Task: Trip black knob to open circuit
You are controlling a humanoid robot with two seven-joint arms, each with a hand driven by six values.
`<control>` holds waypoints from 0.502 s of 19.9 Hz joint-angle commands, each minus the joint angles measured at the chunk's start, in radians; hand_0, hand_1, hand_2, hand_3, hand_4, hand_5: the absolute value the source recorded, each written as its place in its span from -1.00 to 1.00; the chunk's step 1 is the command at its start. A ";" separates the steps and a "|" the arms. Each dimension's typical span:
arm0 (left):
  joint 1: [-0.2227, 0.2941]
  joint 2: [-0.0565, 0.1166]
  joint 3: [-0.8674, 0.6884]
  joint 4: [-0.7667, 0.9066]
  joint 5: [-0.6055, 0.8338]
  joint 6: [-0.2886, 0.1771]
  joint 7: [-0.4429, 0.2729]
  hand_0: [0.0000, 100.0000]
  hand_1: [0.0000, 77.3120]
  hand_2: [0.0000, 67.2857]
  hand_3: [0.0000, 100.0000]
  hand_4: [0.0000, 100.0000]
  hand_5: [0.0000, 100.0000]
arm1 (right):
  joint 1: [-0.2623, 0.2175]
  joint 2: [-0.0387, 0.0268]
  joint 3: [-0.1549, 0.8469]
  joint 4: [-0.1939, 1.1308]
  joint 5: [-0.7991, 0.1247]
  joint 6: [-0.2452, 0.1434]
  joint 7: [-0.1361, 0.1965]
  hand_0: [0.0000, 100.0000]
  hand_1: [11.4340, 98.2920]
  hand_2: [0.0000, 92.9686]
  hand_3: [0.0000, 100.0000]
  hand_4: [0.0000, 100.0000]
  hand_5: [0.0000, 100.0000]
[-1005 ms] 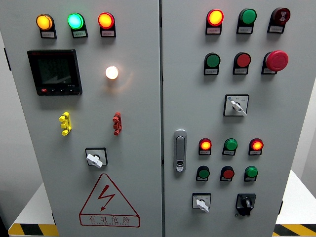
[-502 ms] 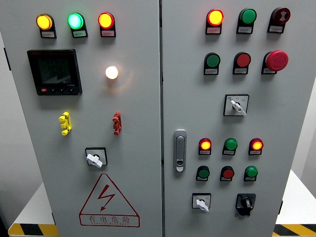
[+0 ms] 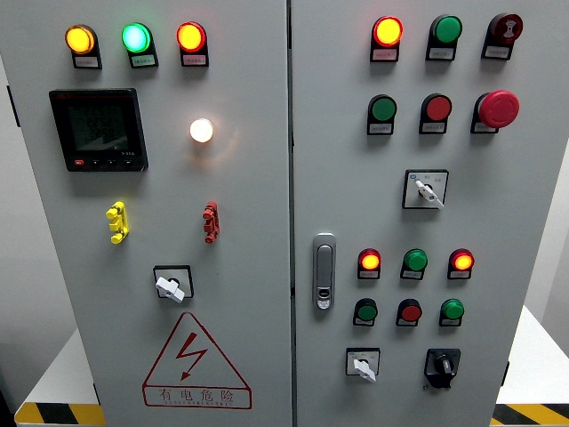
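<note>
The black knob (image 3: 442, 365) is a small rotary switch at the lower right of the grey cabinet's right door (image 3: 427, 213), its pointer roughly upright. Beside it on the left is a white-handled selector (image 3: 363, 365). Neither of my hands nor arms shows anywhere in the head view.
The right door carries lit red lamps (image 3: 370, 261), green and red push buttons (image 3: 409, 311), a red mushroom stop button (image 3: 498, 108), another white selector (image 3: 426, 189) and a chrome door latch (image 3: 324, 271). The left door holds a meter (image 3: 98, 130), a lit white lamp (image 3: 201, 131) and a warning triangle (image 3: 194, 360).
</note>
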 commanded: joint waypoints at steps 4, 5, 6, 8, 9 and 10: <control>0.000 0.000 0.000 -0.001 0.000 0.000 0.000 -1.00 -0.90 -0.62 -0.57 -0.87 -0.97 | 0.002 0.0003 0.177 0.278 -0.093 0.007 0.045 0.50 -0.48 -0.87 -0.77 -0.90 -0.77; 0.000 0.000 0.000 0.000 0.000 0.000 0.000 -1.00 -0.90 -0.62 -0.57 -0.87 -0.97 | 0.002 0.0003 0.183 0.345 -0.090 0.007 0.065 0.50 -0.48 -0.87 -0.76 -0.90 -0.75; 0.000 0.000 0.000 0.000 0.000 0.000 0.000 -1.00 -0.90 -0.62 -0.57 -0.87 -0.97 | 0.002 0.0003 0.188 0.405 -0.089 0.007 0.067 0.50 -0.47 -0.88 -0.73 -0.89 -0.74; 0.000 0.000 0.000 -0.001 0.000 0.000 0.000 -1.00 -0.91 -0.62 -0.57 -0.87 -0.97 | 0.002 0.0018 0.188 0.523 -0.086 0.007 0.072 0.49 -0.45 -0.89 -0.69 -0.87 -0.70; 0.000 0.000 0.000 0.000 0.000 0.000 0.000 -1.00 -0.91 -0.62 -0.57 -0.87 -0.97 | -0.001 0.0033 0.185 0.592 -0.084 0.007 0.076 0.49 -0.45 -0.89 -0.67 -0.85 -0.67; 0.000 0.000 0.000 -0.001 0.000 0.000 0.000 -1.00 -0.91 -0.62 -0.57 -0.87 -0.97 | -0.007 0.0049 0.182 0.656 -0.082 0.005 0.078 0.49 -0.44 -0.90 -0.66 -0.84 -0.65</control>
